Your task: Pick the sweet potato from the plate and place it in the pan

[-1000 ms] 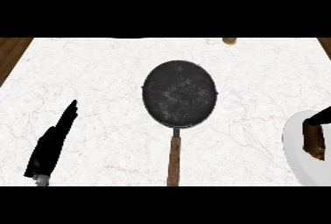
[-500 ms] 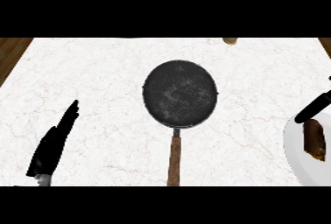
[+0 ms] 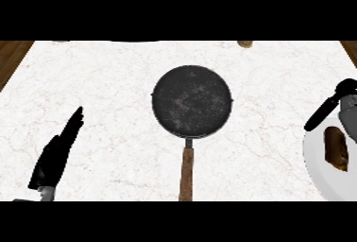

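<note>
A dark round pan (image 3: 191,101) lies in the middle of the marble counter, its wooden handle (image 3: 187,174) pointing toward me. At the right edge a white plate (image 3: 317,165) holds a brown sweet potato (image 3: 336,148), lying lengthwise. My right hand (image 3: 333,104) enters from the right edge just above the plate, one straight black finger (image 3: 319,117) slanting down-left toward the plate's rim, apart from the sweet potato. My left hand (image 3: 57,152) rests at the lower left, fingers straight and pointing up, holding nothing.
A small brown object (image 3: 245,44) sits at the counter's far edge. Wooden surface shows at the top left corner (image 3: 14,54) and top right corner (image 3: 349,47), beyond the marble top.
My right hand has risen above the plate, uncovering the sweet potato. The left hand and pan have not moved.
</note>
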### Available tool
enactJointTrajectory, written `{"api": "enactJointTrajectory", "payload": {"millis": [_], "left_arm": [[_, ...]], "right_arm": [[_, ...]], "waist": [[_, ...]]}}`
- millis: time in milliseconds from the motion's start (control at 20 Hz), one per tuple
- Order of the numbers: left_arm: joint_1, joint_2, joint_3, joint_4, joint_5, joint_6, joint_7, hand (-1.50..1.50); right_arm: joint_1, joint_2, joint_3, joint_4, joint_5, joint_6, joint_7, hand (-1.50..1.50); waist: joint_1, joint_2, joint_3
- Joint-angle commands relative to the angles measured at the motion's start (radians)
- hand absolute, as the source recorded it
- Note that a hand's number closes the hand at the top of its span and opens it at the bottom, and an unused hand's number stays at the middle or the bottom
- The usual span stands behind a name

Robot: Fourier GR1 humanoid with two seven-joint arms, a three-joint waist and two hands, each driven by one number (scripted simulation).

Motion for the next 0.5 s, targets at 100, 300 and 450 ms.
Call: {"api": "enactJointTrajectory", "payload": {"millis": [100,300,450], "left_arm": [[0.038,-0.004,-0.021,-0.058,-0.024,0.007,0.019,0.00],[0.034,0.004,0.032,-0.023,0.005,-0.012,-0.014,0.00],[0.057,-0.027,-0.012,-0.041,-0.043,0.025,0.005,0.00]], "right_arm": [[-0.050,0.046,0.028,0.113,0.033,0.082,0.241,-1.50],[-0.043,0.059,0.026,0.117,0.035,0.088,0.245,-1.50],[-0.022,0.070,0.027,0.152,0.057,0.058,0.230,-1.50]], "waist": [[0.002,-0.003,0.000],[-0.013,-0.005,0.000],[-0.016,-0.005,0.000]]}}
